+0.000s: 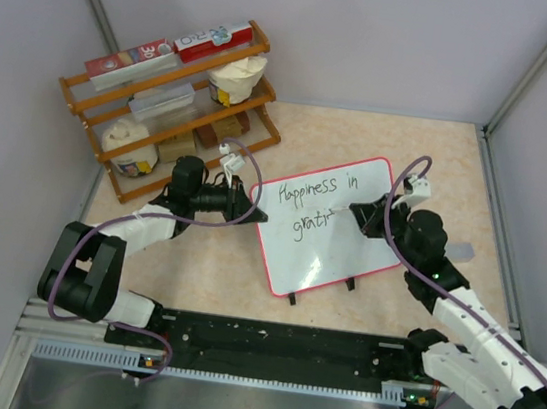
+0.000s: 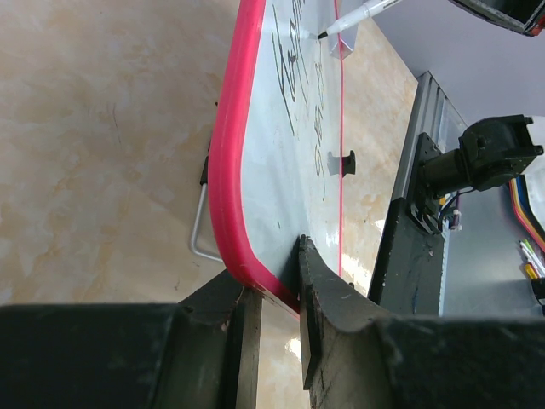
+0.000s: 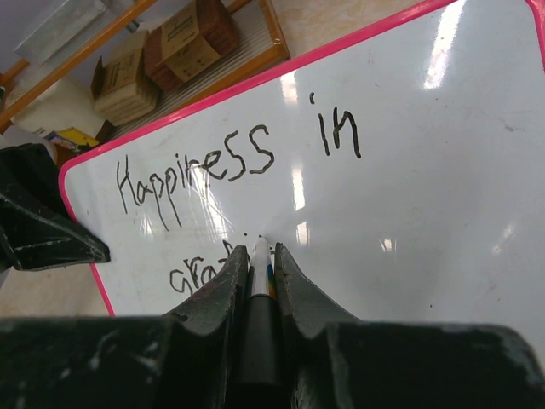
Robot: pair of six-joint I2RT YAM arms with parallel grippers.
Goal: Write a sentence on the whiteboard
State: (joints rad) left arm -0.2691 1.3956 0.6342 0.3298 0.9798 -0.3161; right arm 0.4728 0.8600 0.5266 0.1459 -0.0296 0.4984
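The whiteboard [image 1: 333, 248], glossy white with a red rim, stands tilted on the table's middle. The sentence [image 1: 317, 192] reads "Happiness in" on the top line, with "grati" started beneath. My left gripper [image 1: 250, 203] is shut on the board's left corner, its jaws pinching the red rim [image 2: 228, 170]. My right gripper [image 1: 357, 216] is shut on a white marker [image 3: 260, 266], whose tip touches the board right after the lower word [image 3: 194, 274]. In the left wrist view the marker [image 2: 362, 14] meets the whiteboard [image 2: 272, 170] at the top.
A wooden shelf rack [image 1: 172, 90] with boxes and tubs stands at the back left, close behind the left arm. The board's black feet [image 1: 293, 299] and wire stand [image 2: 198, 239] rest on the table. A black rail [image 1: 275, 346] runs along the near edge.
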